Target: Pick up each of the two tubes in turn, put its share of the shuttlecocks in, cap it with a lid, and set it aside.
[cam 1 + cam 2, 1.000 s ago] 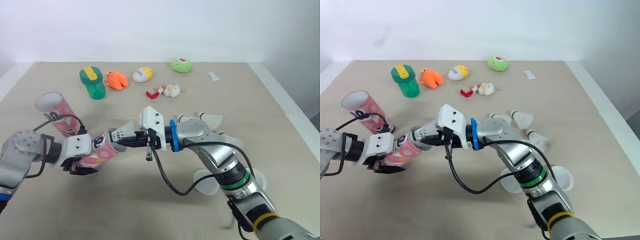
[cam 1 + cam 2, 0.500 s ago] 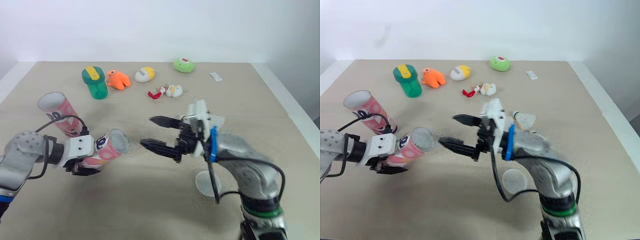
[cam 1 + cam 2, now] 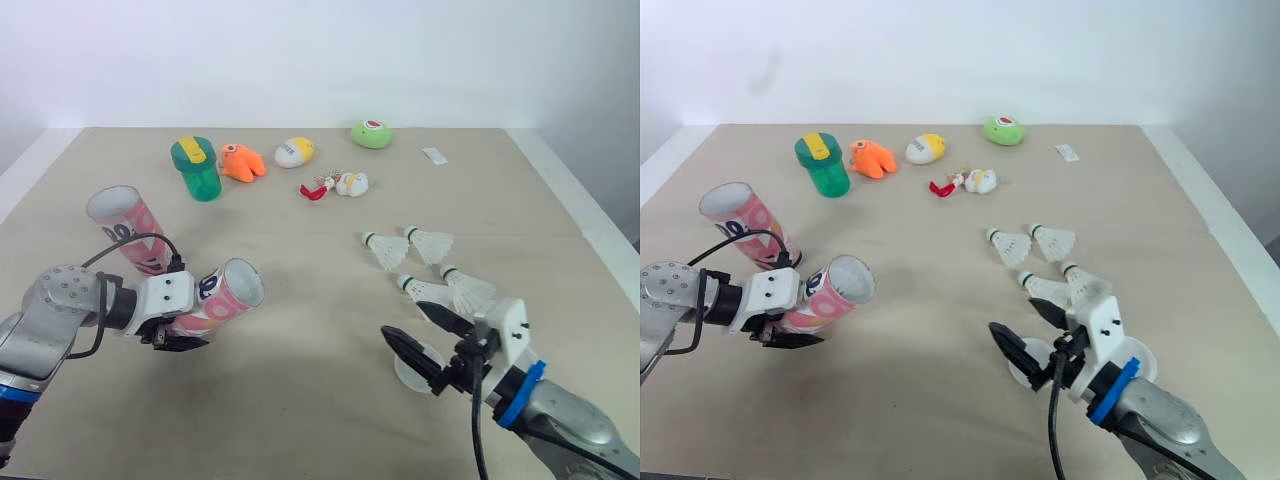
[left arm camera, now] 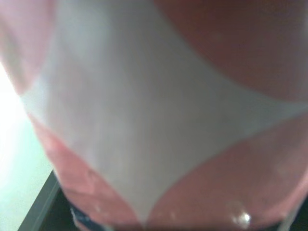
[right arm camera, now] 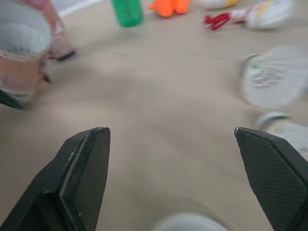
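evidently the left gripper (image 3: pixel 178 324) clenched the pink tube (image 3: pixel 228 294) tilted, mouth toward the shuttlecocks (image 3: pixel 386 252), for loading, while the right gripper (image 3: pixel 402 319), spread and empty, hovered above a lid (image 3: pixel 405 375).

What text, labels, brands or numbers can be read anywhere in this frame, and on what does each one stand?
Nothing here can be read in full.
On the standing tube: dark blue letters, too blurred to read.
On the held tube in the left claw: dark blue print, partly hidden, unreadable.
On the white tag: too small to tell.
On the green bottle: a yellow patch on the lid, no lettering visible.
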Available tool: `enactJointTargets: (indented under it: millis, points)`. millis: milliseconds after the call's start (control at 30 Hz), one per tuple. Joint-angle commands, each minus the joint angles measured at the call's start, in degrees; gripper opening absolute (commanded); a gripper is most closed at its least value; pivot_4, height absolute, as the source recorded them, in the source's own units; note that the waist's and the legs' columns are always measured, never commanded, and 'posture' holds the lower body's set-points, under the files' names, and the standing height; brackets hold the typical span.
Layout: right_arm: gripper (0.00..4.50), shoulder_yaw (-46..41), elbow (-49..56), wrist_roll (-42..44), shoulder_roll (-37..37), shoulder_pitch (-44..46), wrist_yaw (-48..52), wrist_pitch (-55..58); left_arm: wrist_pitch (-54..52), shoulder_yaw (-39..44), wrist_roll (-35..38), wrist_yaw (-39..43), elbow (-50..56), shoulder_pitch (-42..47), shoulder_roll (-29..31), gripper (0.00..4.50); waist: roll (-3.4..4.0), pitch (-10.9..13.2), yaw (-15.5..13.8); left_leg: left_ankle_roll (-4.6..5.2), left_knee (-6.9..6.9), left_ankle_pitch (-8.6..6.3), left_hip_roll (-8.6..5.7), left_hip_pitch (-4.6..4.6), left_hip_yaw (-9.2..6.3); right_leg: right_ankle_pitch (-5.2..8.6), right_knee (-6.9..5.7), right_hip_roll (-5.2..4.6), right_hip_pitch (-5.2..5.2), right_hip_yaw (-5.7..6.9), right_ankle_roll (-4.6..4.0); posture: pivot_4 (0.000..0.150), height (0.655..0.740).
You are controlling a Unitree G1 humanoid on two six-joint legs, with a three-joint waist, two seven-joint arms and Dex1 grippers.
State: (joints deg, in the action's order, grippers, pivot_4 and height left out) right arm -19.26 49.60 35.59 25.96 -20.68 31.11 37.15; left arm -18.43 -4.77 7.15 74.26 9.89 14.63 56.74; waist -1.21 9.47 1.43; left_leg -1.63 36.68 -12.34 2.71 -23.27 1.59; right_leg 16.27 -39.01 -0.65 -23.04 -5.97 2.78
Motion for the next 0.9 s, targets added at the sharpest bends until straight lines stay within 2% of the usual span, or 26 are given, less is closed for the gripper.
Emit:
enactJointTargets:
  millis: [33, 533, 733, 800, 833, 867, 900]
  points:
    - [4.39, -2.2, -1.5, -1.0, 1.0, -1.3, -0.5, -1.8, 0.7, -3.9, -0.2, 0.9, -0.4, -0.7, -1.5, 3.32, -0.04, -0.1, 0.0, 0.0, 0.0, 0.0, 0.0, 0.0, 0.0, -0.01, 0.0, 0.0, 0.01, -0.01, -0.01, 0.15, 0.74]
    - [4.39, 7.6, -16.4, -9.4, 1.9, 10.6, -6.3, -1.3, 0.7, -2.5, -0.6, -0.7, 0.1, -2.0, -1.6, 3.32, -0.03, -0.3, -0.1, 0.06, -0.02, 0.04, -0.19, 0.0, 0.05, 0.02, 0.04, -0.19, 0.05, -0.12, 0.09, 0.15, 0.74]
    - [4.39, 9.1, -19.9, -10.0, 0.6, 15.6, -7.5, -0.4, 0.3, -1.8, -0.4, -1.4, 0.8, -3.0, -1.4, 3.32, 0.0, -0.3, -0.1, 0.06, -0.02, 0.04, -0.19, 0.0, 0.06, 0.02, 0.05, -0.19, 0.04, -0.13, 0.1, 0.15, 0.74]
    - [3.88, 9.5, -20.9, -9.9, -0.1, 17.3, -7.9, -0.1, 0.2, -1.8, -0.5, -1.5, 0.9, -3.0, -1.4, 3.32, 0.0, -0.3, -0.1, 0.06, -0.02, 0.05, -0.16, 0.01, 0.04, 0.0, 0.05, -0.16, 0.04, -0.12, 0.09, 0.15, 0.74]
    - [3.44, 9.7, -21.3, -9.9, -0.4, 18.0, -8.2, 0.0, 0.2, -1.8, -0.5, -1.5, 0.9, -3.0, -1.4, 3.32, 0.0, -0.3, -0.1, 0.06, -0.02, 0.05, -0.16, 0.01, 0.04, 0.0, 0.05, -0.15, 0.04, -0.12, 0.08, 0.15, 0.74]
    - [3.31, 9.8, -21.7, -9.8, -0.8, 18.7, -8.4, 0.2, 0.2, -1.7, -0.5, -1.6, 1.0, -3.1, -1.4, 3.32, 0.0, -0.3, -0.1, 0.06, -0.03, 0.05, -0.17, 0.0, 0.04, 0.0, 0.05, -0.15, 0.04, -0.12, 0.09, 0.15, 0.74]
    - [2.86, 10.0, -22.1, -9.7, -1.0, 19.3, -8.7, 0.4, 0.1, -1.7, -0.5, -1.7, 1.0, -3.1, -1.5, 3.32, 0.0, -0.3, -0.1, 0.06, -0.03, 0.04, -0.17, 0.0, 0.04, 0.01, 0.05, -0.16, 0.04, -0.11, 0.09, 0.15, 0.74]
